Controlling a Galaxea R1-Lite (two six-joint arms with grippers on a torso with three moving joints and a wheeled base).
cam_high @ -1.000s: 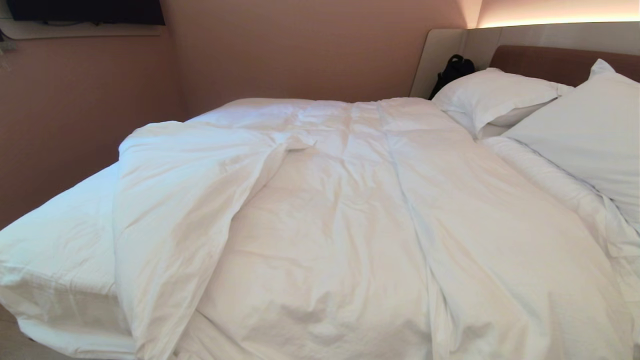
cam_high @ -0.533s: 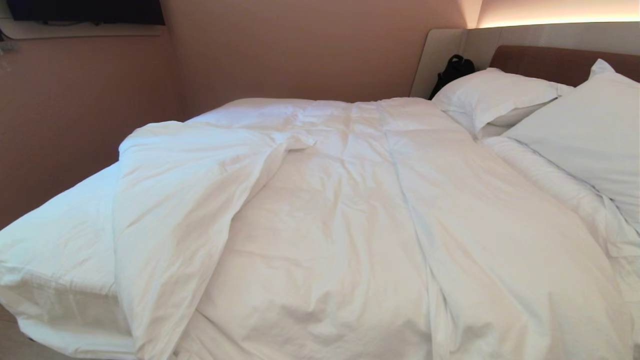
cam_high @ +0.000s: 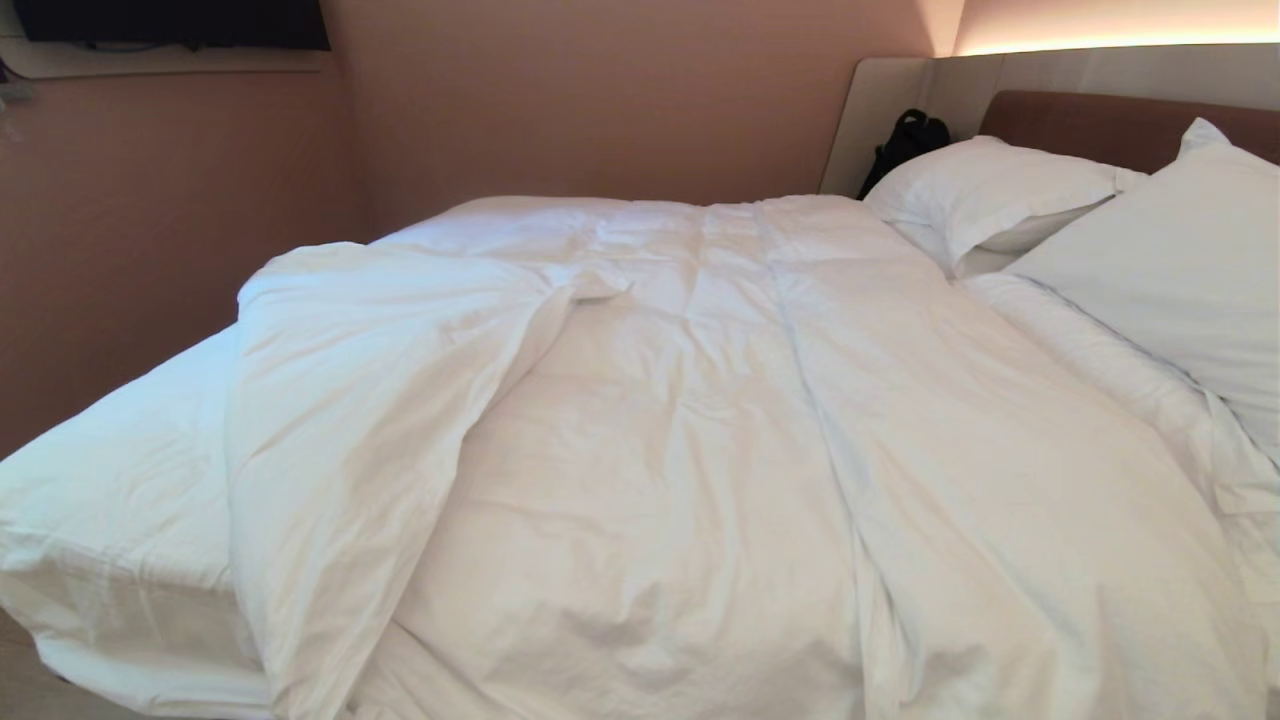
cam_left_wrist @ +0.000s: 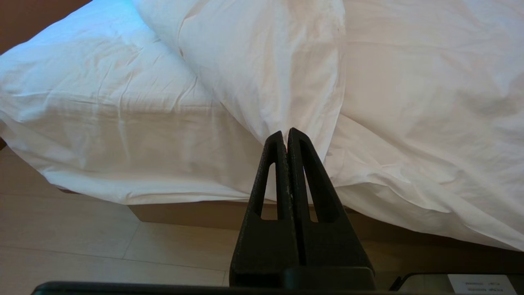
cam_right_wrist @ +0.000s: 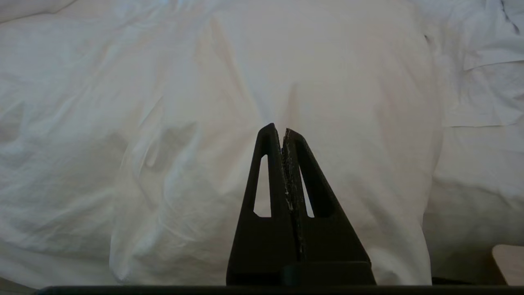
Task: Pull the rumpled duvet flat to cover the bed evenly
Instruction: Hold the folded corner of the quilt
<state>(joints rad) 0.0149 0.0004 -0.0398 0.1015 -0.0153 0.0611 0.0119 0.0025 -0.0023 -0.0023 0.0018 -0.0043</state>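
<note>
Bare sheet [cam_high: 120, 480] flanks duvet [cam_high: 700, 450] edge (folded back); both grippers [cam_left_wrist: 285, 133] [cam_right_wrist: 278, 128] closed, empty.

You have plain pinkish-brown walls [cam_high: 600, 100] meeting in a corner, with a dark screen [cam_high: 170, 22] mounted high to the left of that corner. Right of the corner, a warm light strip [cam_high: 1120, 45] glows above a pale wall panel [cam_high: 890, 110]. Pale wood-look flooring [cam_left_wrist: 82, 241] lies below.

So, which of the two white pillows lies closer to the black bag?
The far pillow, lying flat just beside the black bag at the headboard corner. The other pillow sits nearer the camera, propped up.
</note>
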